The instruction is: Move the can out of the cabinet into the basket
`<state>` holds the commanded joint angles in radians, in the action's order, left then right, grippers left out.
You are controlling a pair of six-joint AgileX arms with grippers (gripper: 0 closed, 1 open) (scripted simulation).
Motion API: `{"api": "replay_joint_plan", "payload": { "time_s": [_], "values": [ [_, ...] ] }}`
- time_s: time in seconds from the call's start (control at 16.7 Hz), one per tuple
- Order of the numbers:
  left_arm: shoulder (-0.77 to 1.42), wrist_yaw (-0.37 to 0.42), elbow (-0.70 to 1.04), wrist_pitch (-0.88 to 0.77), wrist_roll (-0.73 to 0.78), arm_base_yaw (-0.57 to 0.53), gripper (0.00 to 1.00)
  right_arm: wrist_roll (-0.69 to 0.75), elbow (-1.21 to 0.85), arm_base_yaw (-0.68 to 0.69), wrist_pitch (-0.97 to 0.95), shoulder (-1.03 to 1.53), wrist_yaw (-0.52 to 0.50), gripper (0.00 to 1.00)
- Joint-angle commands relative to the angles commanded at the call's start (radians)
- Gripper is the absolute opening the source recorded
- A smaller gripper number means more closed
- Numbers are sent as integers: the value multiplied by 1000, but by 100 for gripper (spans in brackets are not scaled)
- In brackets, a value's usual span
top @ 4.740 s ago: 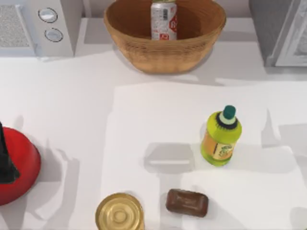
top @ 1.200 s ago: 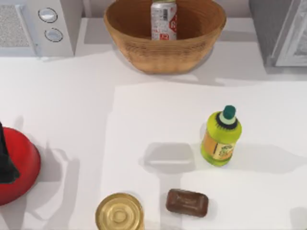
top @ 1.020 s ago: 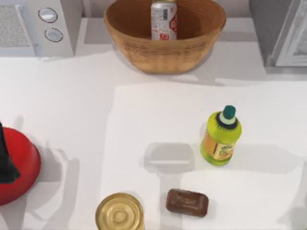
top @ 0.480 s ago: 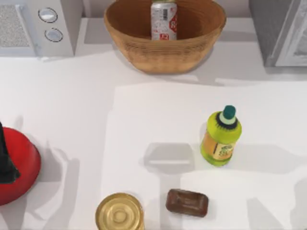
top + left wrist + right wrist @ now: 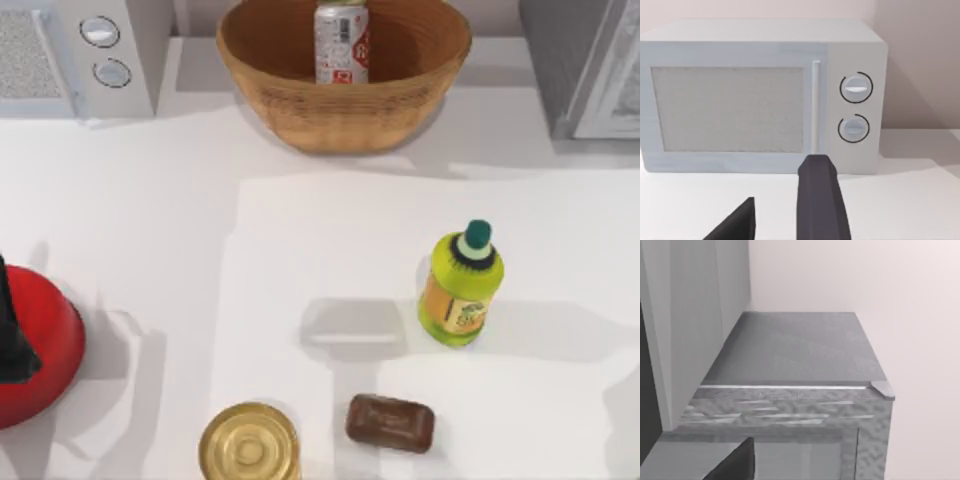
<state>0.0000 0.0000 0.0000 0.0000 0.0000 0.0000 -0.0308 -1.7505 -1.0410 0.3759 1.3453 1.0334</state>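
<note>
Can (image 5: 342, 40): slim silver drink can with red markings, stood upright inside the basket (image 5: 300, 105) at the far middle of the counter (image 5: 150, 230). Basket: wide round wicker bowl, light brown, its rim well above the can's base.

Cabinet (image 5: 560, 60): grey boxy unit at the far right corner, pale framed door (image 5: 615, 90) alongside; its grey top and mottled front edge filled the right wrist view (image 5: 795, 347).

Microwave (image 5: 75, 55): white appliance with two round knobs, far left corner; faced squarely in the left wrist view (image 5: 760, 95).

Green bottle (image 5: 461, 285): upright, right of centre, dark green cap. Gold tin (image 5: 250, 445): flat-lidded, near edge. Brown bar (image 5: 390, 423): lying just beside the tin, to its right. Red round object (image 5: 40, 345): near left edge (a black part rising from it).

Left gripper (image 5: 777, 220): in front of the microwave, above the counter, its dark jaws spread apart and grasping nothing.

Right gripper (image 5: 735, 462): up near the cabinet top, one dark finger tip in view; jaw state cannot be told.
</note>
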Motion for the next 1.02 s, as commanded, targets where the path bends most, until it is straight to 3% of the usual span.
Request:
{"api": "replay_joint_plan", "payload": {
  "time_s": [0.24, 0.42, 0.66, 1.02],
  "values": [
    [0, 0, 0, 0, 0, 0, 100, 0, -6, 29, -1, 5, -31, 100],
    [0, 0, 0, 0, 0, 0, 100, 1, -20, 151, 8, 12, -152, 100],
    [0, 0, 0, 0, 0, 0, 100, 5, -34, 452, 27, 19, -449, 100],
    [0, 0, 0, 0, 0, 0, 100, 11, -23, 1034, 51, 0, -1033, 100]
  ]
}}
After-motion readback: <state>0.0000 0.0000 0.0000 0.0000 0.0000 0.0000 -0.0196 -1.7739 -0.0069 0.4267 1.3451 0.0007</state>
